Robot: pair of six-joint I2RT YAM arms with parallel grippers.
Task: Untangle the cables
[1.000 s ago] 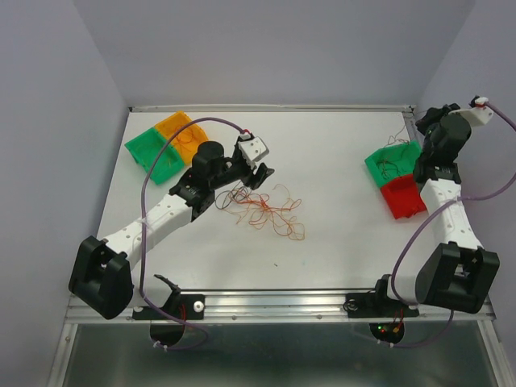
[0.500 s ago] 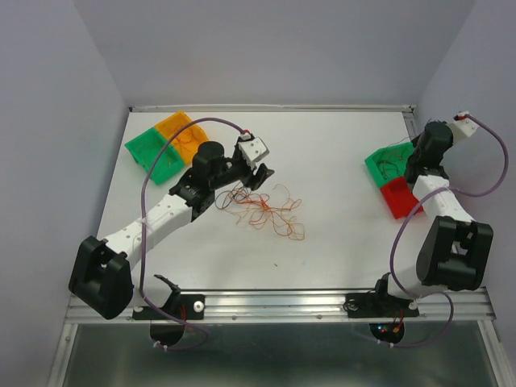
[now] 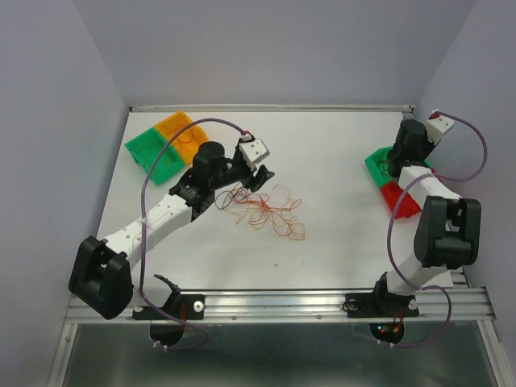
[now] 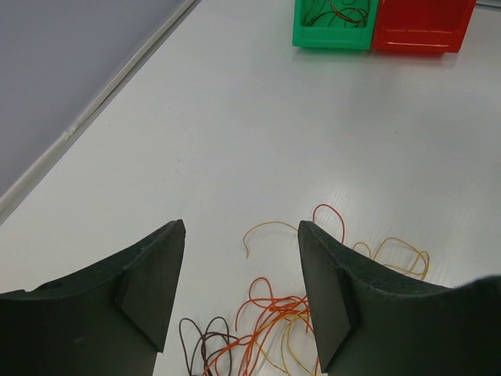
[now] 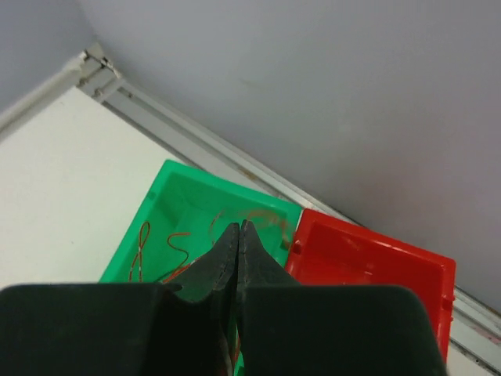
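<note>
Cables (image 3: 262, 208): a loose tangle of orange, red and brown strands lies at the middle of the table (image 3: 339, 145), not yet separated. A few strands lie in the green bin (image 5: 180, 196) at the right edge, beside the red bin (image 5: 368, 258). Sorting is judged begun, with most of it left. Left hand (image 4: 241, 290): spread wide over the tangle, holding nothing. Right hand (image 5: 239, 235): fingers pressed together over the green bin; no pinched strand can be made out.
</note>
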